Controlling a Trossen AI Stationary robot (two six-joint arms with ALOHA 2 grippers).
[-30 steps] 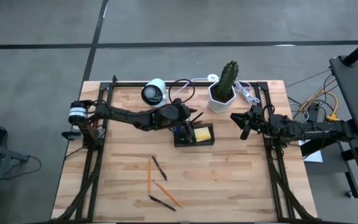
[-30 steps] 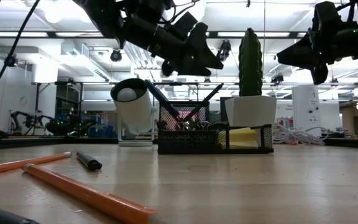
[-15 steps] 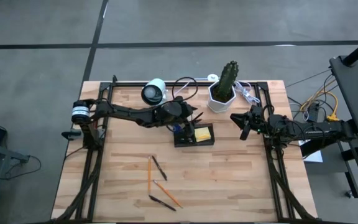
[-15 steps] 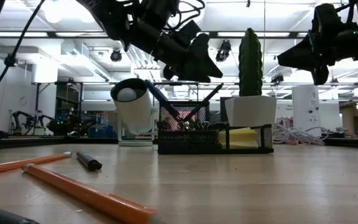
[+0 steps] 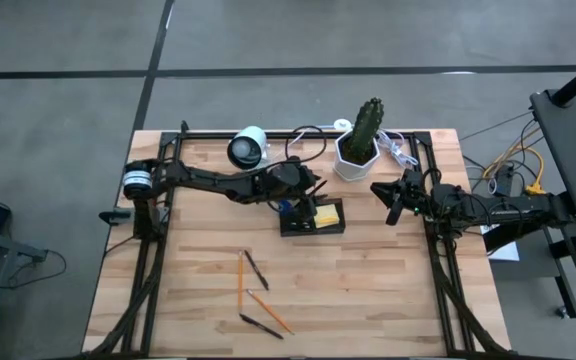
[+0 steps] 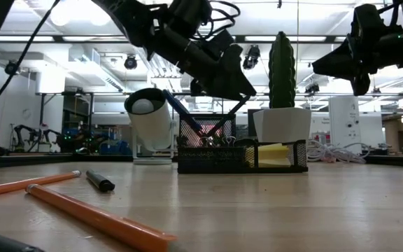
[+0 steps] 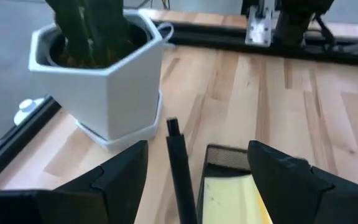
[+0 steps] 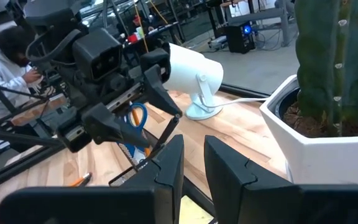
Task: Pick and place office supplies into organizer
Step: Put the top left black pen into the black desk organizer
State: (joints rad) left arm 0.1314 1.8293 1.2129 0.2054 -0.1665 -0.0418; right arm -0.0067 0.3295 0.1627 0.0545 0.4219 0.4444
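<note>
The left hand (image 5: 313, 192) hangs with fingers spread wide, released, directly over the black organizer (image 5: 313, 218) near the middle of the tabletop's (image 5: 368, 290) far half. A second ago it sat a little farther toward the left edge; it has since slid across above the tray's pen cup. A dark pen (image 7: 180, 168) stands tilted in the gap between its fingers (image 7: 123, 174), its tip clear of both. The yellow sticky-note pad (image 5: 327, 213) lies in the tray's right compartment, just below the hand. The low view shows blue scissors (image 6: 182, 112) leaning in the mesh cup; the right wrist view catches their blue loop handle beside the left hand. Toward the near edge, well apart from the tray, orange pencils (image 5: 240, 280) and black pens (image 5: 256, 270) lie loose. The right hand (image 5: 392, 200), fingers nearly together and holding nothing, waits by the right edge, near the white cactus pot (image 5: 356, 150). A white lamp (image 5: 248, 147) stands at the far edge.
</note>
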